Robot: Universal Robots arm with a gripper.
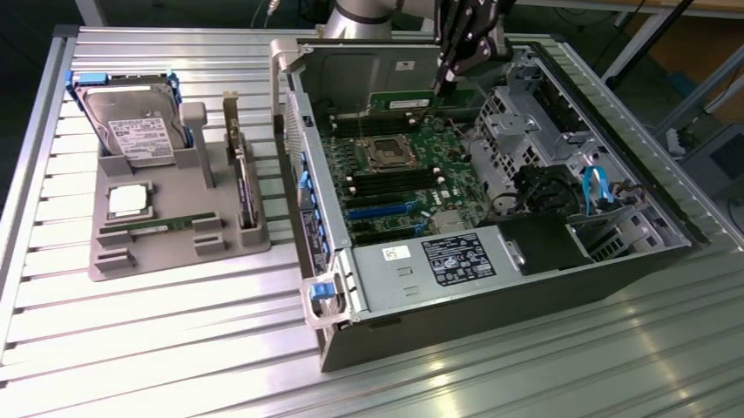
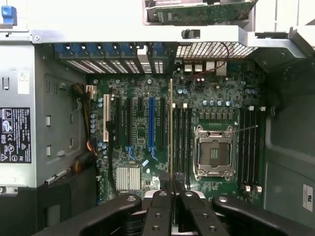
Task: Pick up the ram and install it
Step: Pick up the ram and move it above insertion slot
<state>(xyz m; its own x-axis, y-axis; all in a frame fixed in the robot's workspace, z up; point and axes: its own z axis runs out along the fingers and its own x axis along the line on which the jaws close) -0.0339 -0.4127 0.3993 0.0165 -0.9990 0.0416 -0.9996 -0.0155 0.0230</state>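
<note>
The ram [image 2: 171,128] is gripped edge-on in the closed hand [image 2: 173,181], held over the memory slots [image 2: 183,142] beside the processor socket [image 2: 214,152]; seating is judged undone.

Ram [image 2: 171,128]: two (both green); hard drive [image 1: 134,122]: one.

Arm [image 1: 355,16] cut off at top edge. Ram [image 2: 171,128] edge-on, chips unseen, both ends sticking out past fingers [image 2: 187,199]. PSU label [image 1: 459,259] print too small to read.
</note>
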